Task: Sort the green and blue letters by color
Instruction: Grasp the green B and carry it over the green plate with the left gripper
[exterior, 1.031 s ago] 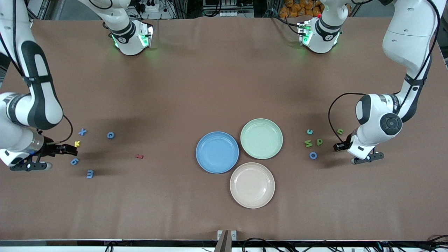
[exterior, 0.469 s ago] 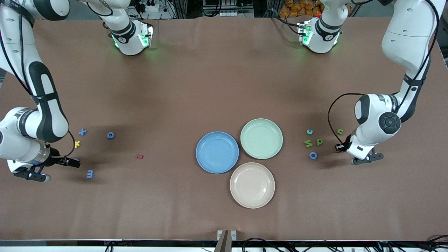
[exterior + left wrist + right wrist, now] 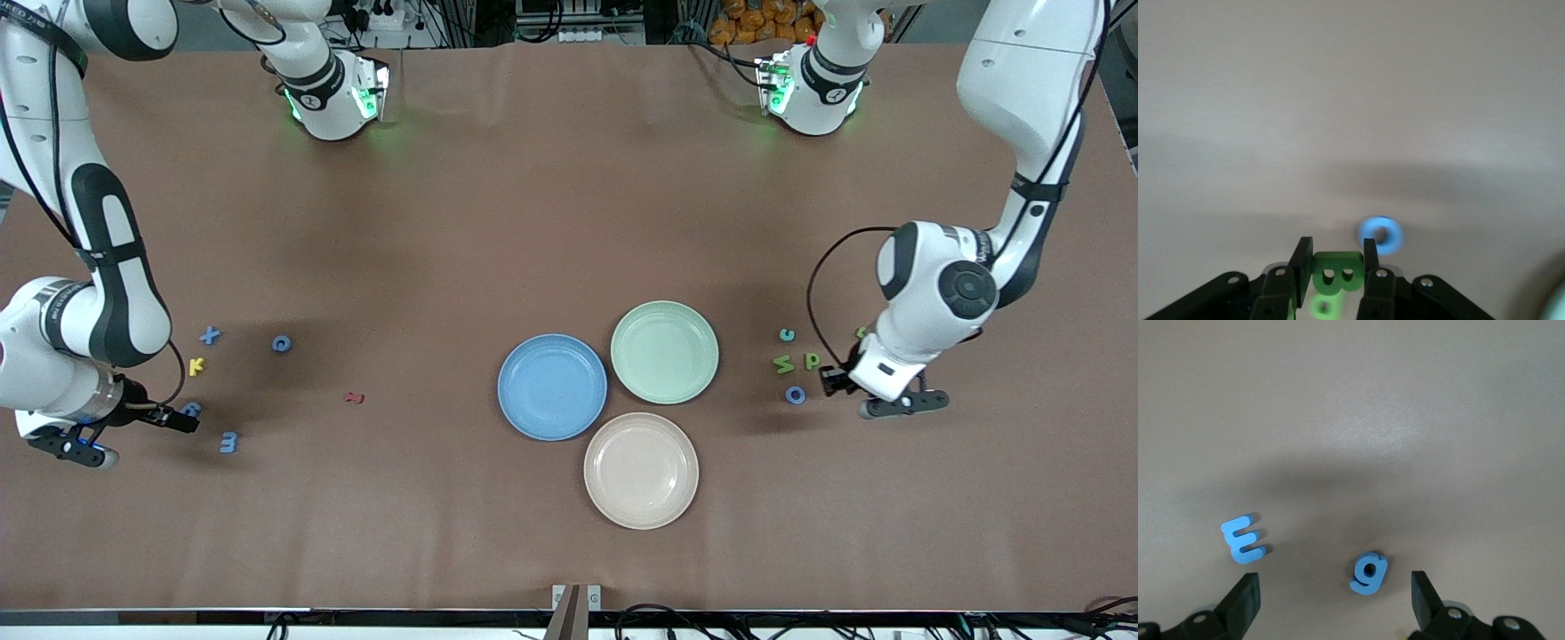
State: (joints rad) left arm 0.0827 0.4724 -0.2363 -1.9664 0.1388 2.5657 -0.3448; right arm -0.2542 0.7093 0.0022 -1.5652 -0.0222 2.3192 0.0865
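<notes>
My left gripper (image 3: 829, 380) is shut on a green letter B (image 3: 1337, 270), held low over the table by the blue O (image 3: 796, 395), which also shows in the left wrist view (image 3: 1380, 235). A green M (image 3: 783, 364), green P (image 3: 812, 361) and small teal c (image 3: 787, 335) lie beside it. My right gripper (image 3: 182, 419) is open and empty, its jaws wide either side of a blue g (image 3: 1369, 572), with a blue 3 (image 3: 1243, 540) next to it. A blue X (image 3: 210, 335) and blue ring (image 3: 281, 343) lie farther from the front camera.
A blue plate (image 3: 552, 427), a green plate (image 3: 664, 311) and a beige plate (image 3: 641, 516) stand together mid-table. A yellow K (image 3: 196, 365) lies by the blue letters. A small dark red letter (image 3: 355, 397) lies between them and the plates.
My right gripper has moved from beside the yellow K toward the front camera, to the blue g. My left arm has swung toward the plates, bringing its gripper close to the blue O.
</notes>
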